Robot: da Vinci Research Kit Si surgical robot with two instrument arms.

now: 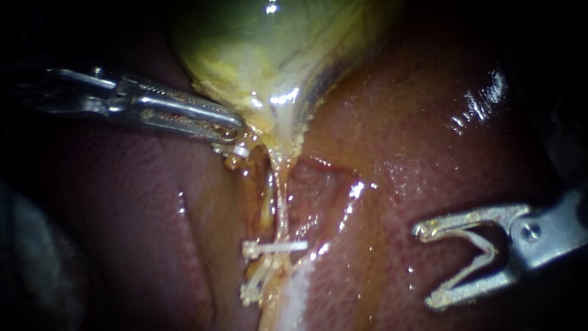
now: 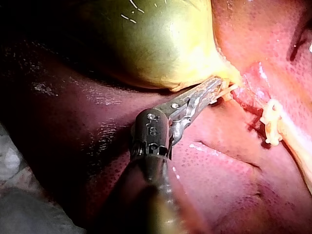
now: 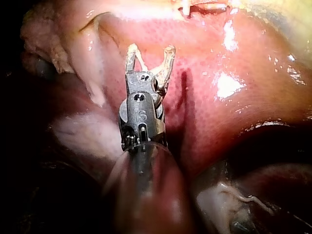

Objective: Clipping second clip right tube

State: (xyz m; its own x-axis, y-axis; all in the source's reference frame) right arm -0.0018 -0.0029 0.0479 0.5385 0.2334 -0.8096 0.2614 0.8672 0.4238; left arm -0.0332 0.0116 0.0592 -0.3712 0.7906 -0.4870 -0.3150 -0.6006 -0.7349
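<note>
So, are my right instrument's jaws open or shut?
Open: the right instrument shows a wide V-shaped gap between its jaws, with no tissue in it, over the liver.

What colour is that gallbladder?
The gallbladder is yellowish green, paler yellow at its narrow end; the left wrist view shows it best.

Legible text: "IS" on the right instrument (in the right wrist view)
</note>
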